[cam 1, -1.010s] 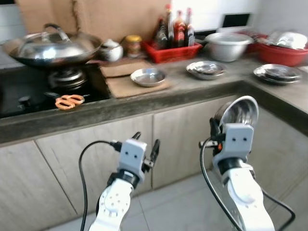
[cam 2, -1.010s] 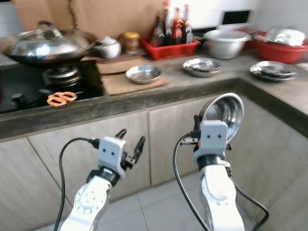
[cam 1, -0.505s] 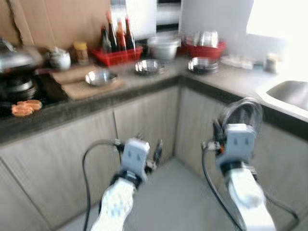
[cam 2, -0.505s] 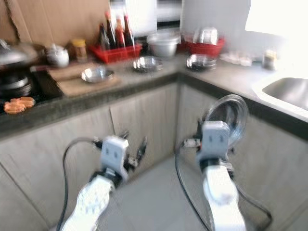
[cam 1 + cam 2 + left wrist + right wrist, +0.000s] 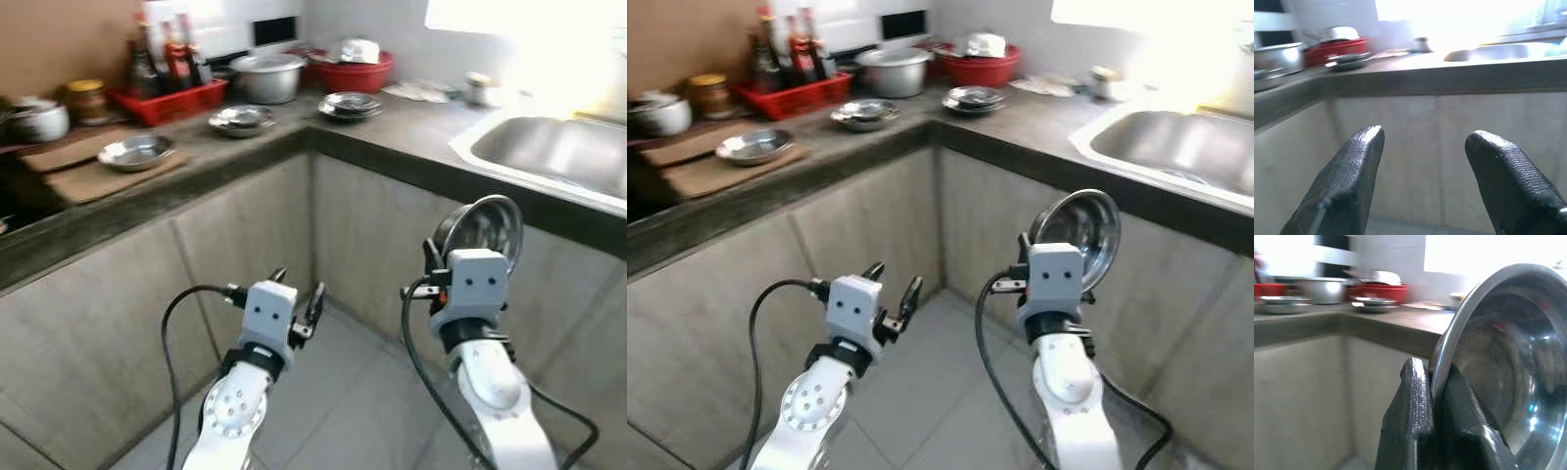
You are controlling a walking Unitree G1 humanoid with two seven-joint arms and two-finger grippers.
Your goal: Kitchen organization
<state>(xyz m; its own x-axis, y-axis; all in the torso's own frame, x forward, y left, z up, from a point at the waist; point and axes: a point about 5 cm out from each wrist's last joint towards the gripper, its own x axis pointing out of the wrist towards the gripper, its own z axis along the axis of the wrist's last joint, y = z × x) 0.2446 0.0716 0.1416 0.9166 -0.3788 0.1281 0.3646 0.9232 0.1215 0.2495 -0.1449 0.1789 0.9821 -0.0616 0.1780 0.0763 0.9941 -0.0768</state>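
Since my right gripper (image 5: 1432, 406) pinches only the round steel bowl's (image 5: 480, 227) rim, it may slip; my left gripper (image 5: 1422, 147) gapes wide.

You're facing an L-shaped grey bench (image 5: 411, 122) with a sink (image 5: 554, 147) set into its right run. On it sit a red crate of bottles (image 5: 168, 98), a metal pot (image 5: 266, 76), a red basin (image 5: 353, 73), stacked steel dishes (image 5: 240, 118) (image 5: 351, 103), and a steel bowl (image 5: 135, 151) on brown boards (image 5: 93, 176).

Bowl (image 5: 1508, 377) cut off by right wrist view's edge; sink (image 5: 558, 157) cropped at frame edge; bottles (image 5: 167, 61) blurred, perhaps sauces.
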